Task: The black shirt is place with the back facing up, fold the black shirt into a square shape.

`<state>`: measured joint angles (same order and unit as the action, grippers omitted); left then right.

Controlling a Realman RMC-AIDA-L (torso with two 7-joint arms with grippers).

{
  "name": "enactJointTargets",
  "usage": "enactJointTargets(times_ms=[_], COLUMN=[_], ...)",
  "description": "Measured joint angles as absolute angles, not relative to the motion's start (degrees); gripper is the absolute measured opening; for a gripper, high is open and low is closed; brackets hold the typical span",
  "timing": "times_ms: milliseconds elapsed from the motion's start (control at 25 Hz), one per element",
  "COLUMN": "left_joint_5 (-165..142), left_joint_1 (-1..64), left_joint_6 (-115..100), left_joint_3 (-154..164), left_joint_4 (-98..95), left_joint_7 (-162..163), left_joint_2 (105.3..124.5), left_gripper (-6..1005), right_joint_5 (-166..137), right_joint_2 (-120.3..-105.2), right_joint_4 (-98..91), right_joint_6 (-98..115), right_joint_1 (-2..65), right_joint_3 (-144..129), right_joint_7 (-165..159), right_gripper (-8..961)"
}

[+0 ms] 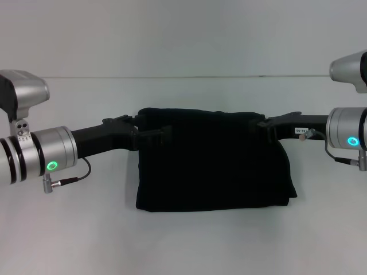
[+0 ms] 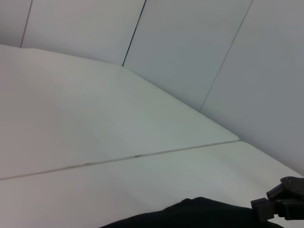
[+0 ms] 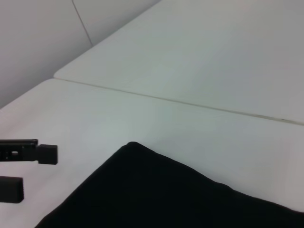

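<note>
Two grippers flanking black shirt (image 1: 212,166)

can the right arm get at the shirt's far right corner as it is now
Probably yes: the right gripper already sits at the far right corner of the shirt, with nothing between them.

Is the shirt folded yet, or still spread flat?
Folded. The shirt forms a compact, layered, roughly rectangular block on the table, no sleeves spread out. Left gripper and right gripper are at its far corners.
</note>
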<state>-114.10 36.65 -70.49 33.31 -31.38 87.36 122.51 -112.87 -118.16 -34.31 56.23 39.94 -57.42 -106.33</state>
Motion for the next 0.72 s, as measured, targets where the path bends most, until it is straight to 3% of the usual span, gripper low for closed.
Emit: enactJointTargets(times_ms=[600, 720], left_joint_5=[-114.1, -114.1], left_joint_1=[36.7, 36.7], left_joint_6=[-70.4, -70.3], left_joint_3=[33.3, 33.5], left_joint_4=[-31.4, -31.4], left_joint_7=[87.4, 87.4], left_joint_2=[122.52, 122.52], left_gripper=[848, 847], right_joint_5=[-113.0, -112.9], right_joint_2=[-117.96, -117.84], right_joint_4=[-32.7, -33.0], right_joint_6=[53.9, 53.1], right_joint_1=[40.7, 40.2], right_joint_3=[-57.3, -56.7], right_joint_7=[-106.0, -106.0], right_gripper=[102, 229])
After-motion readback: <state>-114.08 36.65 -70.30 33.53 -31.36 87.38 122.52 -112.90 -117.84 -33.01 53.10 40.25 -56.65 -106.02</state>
